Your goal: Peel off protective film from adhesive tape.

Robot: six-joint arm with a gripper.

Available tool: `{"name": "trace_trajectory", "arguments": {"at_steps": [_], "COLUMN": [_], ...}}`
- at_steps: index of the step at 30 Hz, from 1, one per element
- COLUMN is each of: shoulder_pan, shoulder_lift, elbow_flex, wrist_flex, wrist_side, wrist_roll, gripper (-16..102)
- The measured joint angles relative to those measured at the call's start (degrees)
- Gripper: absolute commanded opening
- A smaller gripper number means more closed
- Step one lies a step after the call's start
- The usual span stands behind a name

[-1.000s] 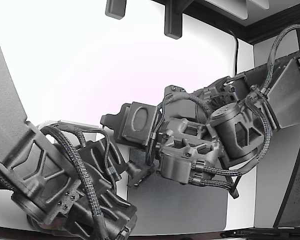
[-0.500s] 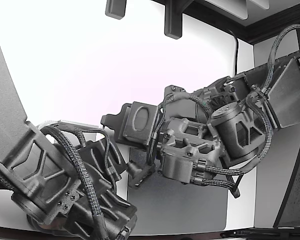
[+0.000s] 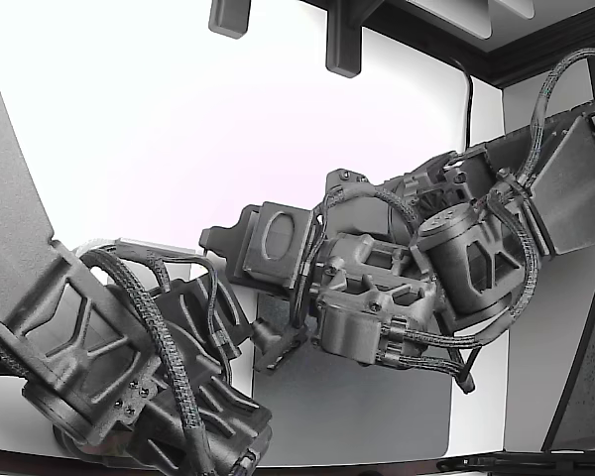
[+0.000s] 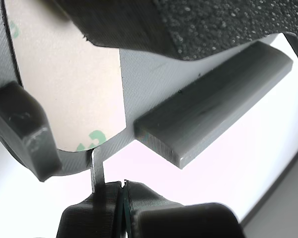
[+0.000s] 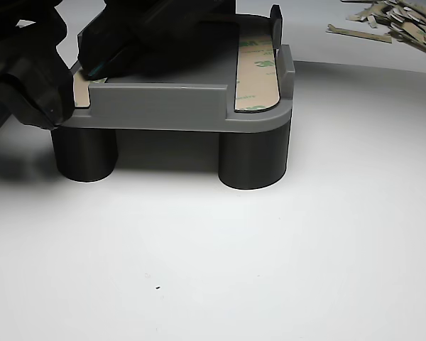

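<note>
Over the last second almost nothing has changed: in the exterior view my two arms stay crowded together over the grey mat (image 3: 377,407), with only a slight shift of the wrist on that view's right. I read that as the peel being set up but not yet pulled.

In the wrist view my gripper (image 4: 121,191) has its jaws pressed together with only a hairline seam between them. A thin grey tab (image 4: 97,166) runs from the end of the tape (image 4: 69,84) down into the jaws, so I judge the gripper has the film's pull-tab pinched, though the contact itself is hidden. The tape is a beige strip with faint green print, lying flat on the grey fixture (image 4: 139,79) beside a raised grey bar (image 4: 213,101).

The other view shows the fixture (image 5: 184,106) as a shallow tray on round legs. It holds a second strip (image 5: 257,74) along the side on that view's right, film on. The worked strip (image 5: 82,91) peeks out at the opposite corner under the dark arms. A heap of peeled scraps (image 5: 394,20) lies on the white table (image 5: 234,256), well away from the tray.
</note>
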Motion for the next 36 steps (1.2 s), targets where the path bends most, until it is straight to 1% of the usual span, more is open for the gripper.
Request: {"name": "trace_trajectory", "arguments": {"at_steps": [36], "shoulder_pan": [0.2], "shoulder_lift": [0.0], "elbow_flex": [-0.4], "wrist_flex": [1.2], "wrist_side": [-0.3], "wrist_roll": [0.7], "gripper": [-11]}}
